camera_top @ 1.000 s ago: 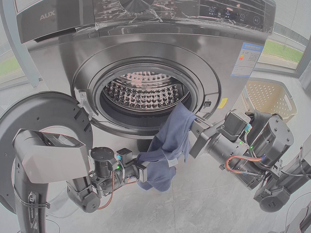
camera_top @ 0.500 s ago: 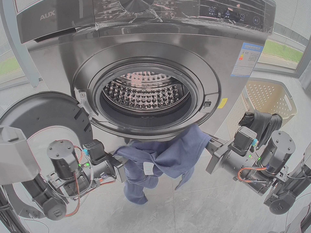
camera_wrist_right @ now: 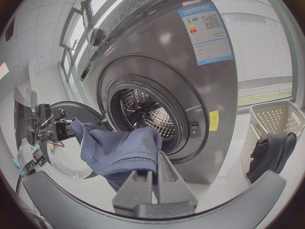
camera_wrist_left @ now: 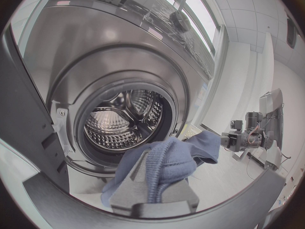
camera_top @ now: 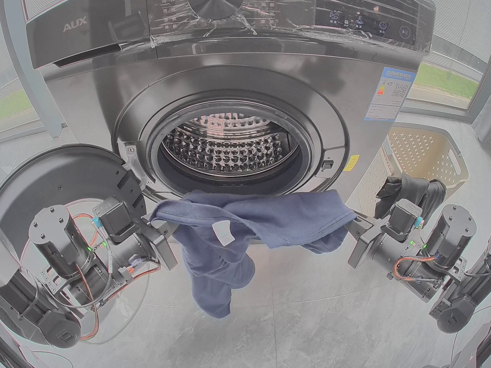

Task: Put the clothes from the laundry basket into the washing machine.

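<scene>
Shirt (camera_top: 276, 216) stretched wider, before washing machine (camera_top: 92, 103)

The round drum mouth (camera_top: 227, 149) of the grey front-loading washing machine (camera_top: 230, 72) stands open. 2 obstacles bound it: the dark round door (camera_top: 61, 180), swung out left, and the navy blue shirt (camera_top: 276, 215), stretched between left gripper (camera_top: 159, 227) and right gripper (camera_top: 356, 223) before the lower rim.

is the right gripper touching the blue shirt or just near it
Touching. The right wrist view shows the right gripper shut on a fold of the blue shirt, with the fabric pinched in it.
</scene>
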Robot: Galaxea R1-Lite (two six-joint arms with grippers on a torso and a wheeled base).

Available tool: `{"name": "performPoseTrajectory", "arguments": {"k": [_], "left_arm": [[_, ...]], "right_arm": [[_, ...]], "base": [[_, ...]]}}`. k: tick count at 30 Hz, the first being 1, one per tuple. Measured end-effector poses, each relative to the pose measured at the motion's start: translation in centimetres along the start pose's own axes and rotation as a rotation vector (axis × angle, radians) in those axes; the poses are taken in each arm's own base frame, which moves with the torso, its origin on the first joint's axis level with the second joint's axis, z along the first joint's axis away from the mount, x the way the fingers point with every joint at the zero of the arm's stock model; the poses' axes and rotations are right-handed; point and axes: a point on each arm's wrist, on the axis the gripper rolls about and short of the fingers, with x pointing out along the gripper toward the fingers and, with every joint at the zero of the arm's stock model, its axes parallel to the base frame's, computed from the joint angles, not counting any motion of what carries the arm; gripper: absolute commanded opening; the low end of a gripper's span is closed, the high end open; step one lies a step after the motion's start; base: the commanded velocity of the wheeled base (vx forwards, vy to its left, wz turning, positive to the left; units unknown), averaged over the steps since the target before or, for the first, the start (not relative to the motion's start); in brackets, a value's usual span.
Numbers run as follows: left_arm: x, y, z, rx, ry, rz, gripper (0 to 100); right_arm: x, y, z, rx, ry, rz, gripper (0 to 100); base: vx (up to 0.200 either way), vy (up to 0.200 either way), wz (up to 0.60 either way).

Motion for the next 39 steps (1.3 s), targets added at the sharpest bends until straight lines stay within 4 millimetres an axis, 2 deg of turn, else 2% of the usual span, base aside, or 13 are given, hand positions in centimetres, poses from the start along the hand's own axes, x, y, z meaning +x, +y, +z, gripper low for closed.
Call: {"name": "performPoseTrajectory", "arguments": {"k": [8,25,30,39], "left_arm": [[0.5,0.1,1.2,0.007,-0.061,0.023,0],[0.5,0.4,1.4,0.013,-0.069,0.033,0],[0.2,0.4,1.0,0.016,-0.048,0.03,0],[-0.8,0.3,-0.9,0.034,0.048,0.015,0]], "right_arm": [[-0.2,-0.5,0.5,-0.006,-0.02,-0.019,0],[-0.3,-1.8,3.7,-0.024,-0.144,-0.04,0],[-0.1,-1.8,4.2,-0.025,-0.172,-0.04,0],[0.4,-1.6,5.3,-0.021,-0.225,-0.03,0]], "base": [[0.0,0.0,0.0],[0.0,0.0,0.0],[0.0,0.0,0.0],[0.0,0.0,0.0]]}}
